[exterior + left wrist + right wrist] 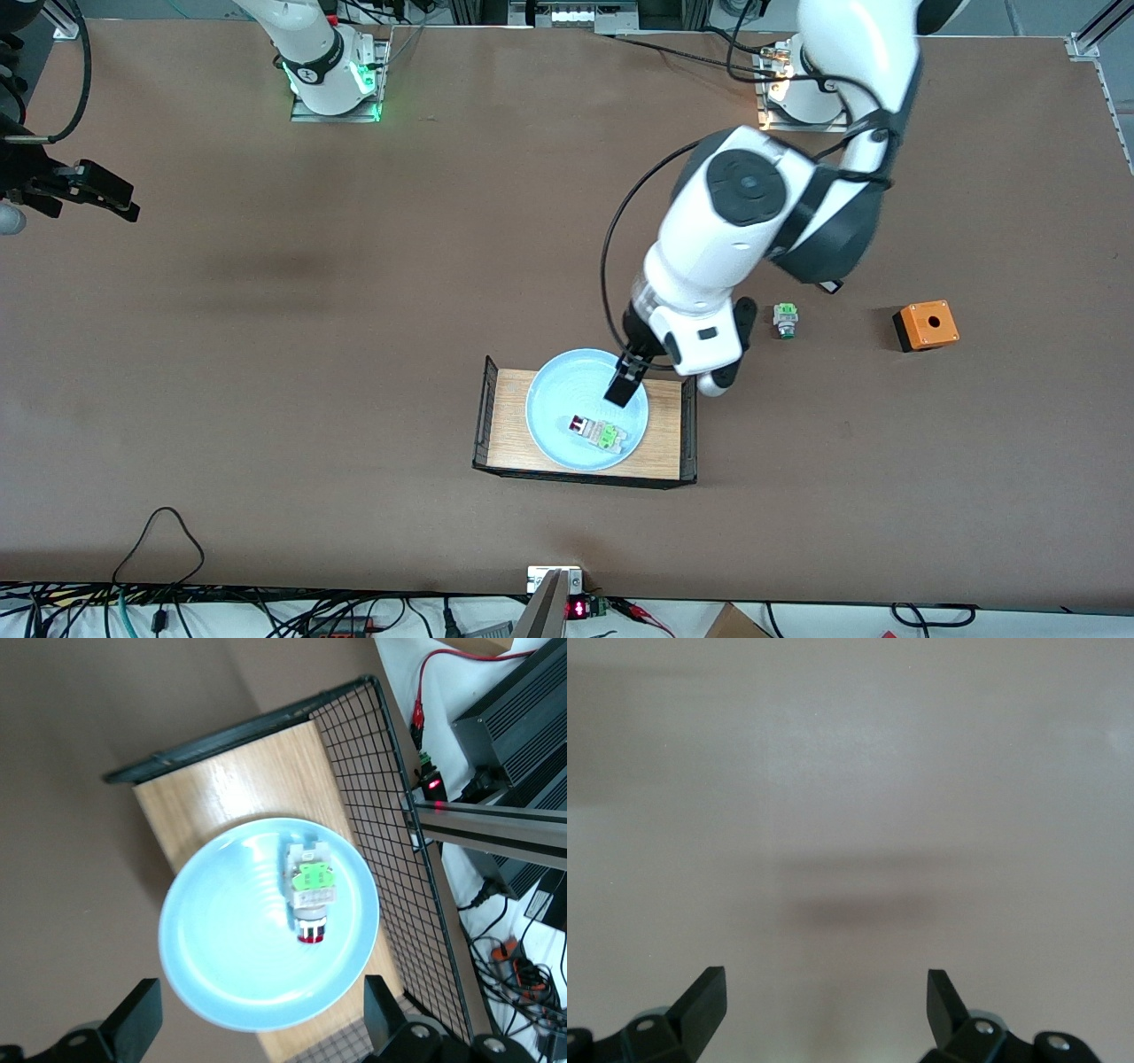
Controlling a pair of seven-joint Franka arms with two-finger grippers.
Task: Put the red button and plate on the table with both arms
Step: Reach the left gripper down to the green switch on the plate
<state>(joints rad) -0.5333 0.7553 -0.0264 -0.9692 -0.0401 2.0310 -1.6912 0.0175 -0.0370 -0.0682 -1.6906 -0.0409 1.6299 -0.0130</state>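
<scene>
The red button [595, 432] lies on its side in the pale blue plate [560, 403], which rests on a small wooden tray on the brown table [310, 372]. My left gripper [625, 386] hangs open over the plate's rim, above the button, holding nothing. In the left wrist view the button [310, 896] lies near the middle of the plate [226, 943], and the left gripper [261, 1014] straddles the plate's edge with its fingers wide apart. My right gripper [108, 197] waits open over bare table at the right arm's end. The right wrist view shows the right gripper [826, 992] with only tabletop below it.
The light-wood tray [509, 430] has black mesh ends [381, 806]. A green-capped switch [785, 319] and an orange box [926, 325] stand on the table toward the left arm's end. A small black-and-white part [831, 286] peeks from under the left arm. Cables run along the near edge.
</scene>
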